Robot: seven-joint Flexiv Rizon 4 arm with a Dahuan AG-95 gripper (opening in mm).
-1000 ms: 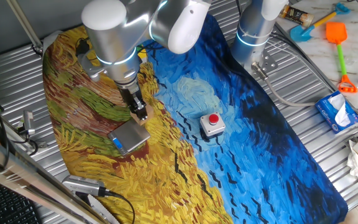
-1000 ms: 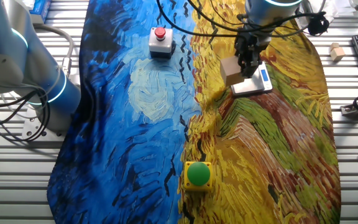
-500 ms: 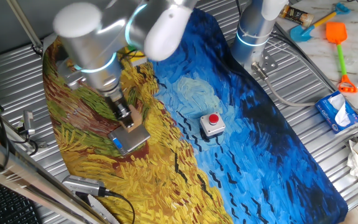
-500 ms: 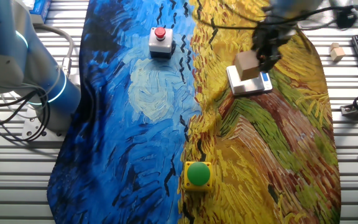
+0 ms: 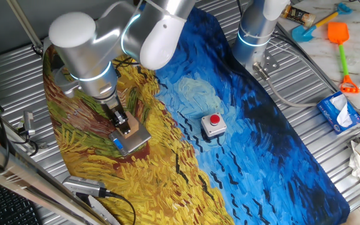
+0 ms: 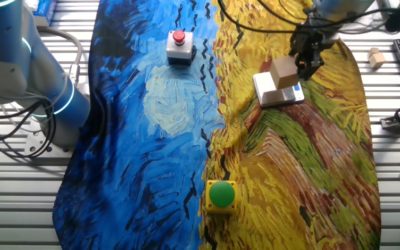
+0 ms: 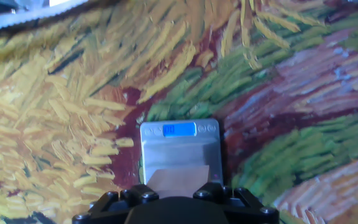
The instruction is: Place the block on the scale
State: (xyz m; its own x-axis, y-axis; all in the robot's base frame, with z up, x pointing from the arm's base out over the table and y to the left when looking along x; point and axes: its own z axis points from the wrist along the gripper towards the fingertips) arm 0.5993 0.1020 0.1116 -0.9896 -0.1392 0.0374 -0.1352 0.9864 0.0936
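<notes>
The scale (image 5: 132,141) lies on the yellow part of the painted cloth; it has a grey metal top and a blue strip on one edge. It also shows in the other fixed view (image 6: 276,93) and in the hand view (image 7: 180,152). My gripper (image 5: 124,125) is shut on the light-tan wooden block (image 5: 129,129) and holds it over the scale's top. The block (image 6: 283,72) sits low over the plate; I cannot tell whether it touches. In the hand view the block (image 7: 178,178) covers the plate's near part, just ahead of the hand.
A grey box with a red button (image 5: 213,125) stands mid-cloth. A yellow box with a green button (image 6: 221,194) sits near one cloth edge. A second arm's base (image 5: 255,31) stands at the cloth's side. A spare wooden cube (image 6: 376,57) and a tissue box (image 5: 340,112) lie off the cloth.
My gripper has carried the block from beside the scale's edge to over its grey top. The scale has not moved.
</notes>
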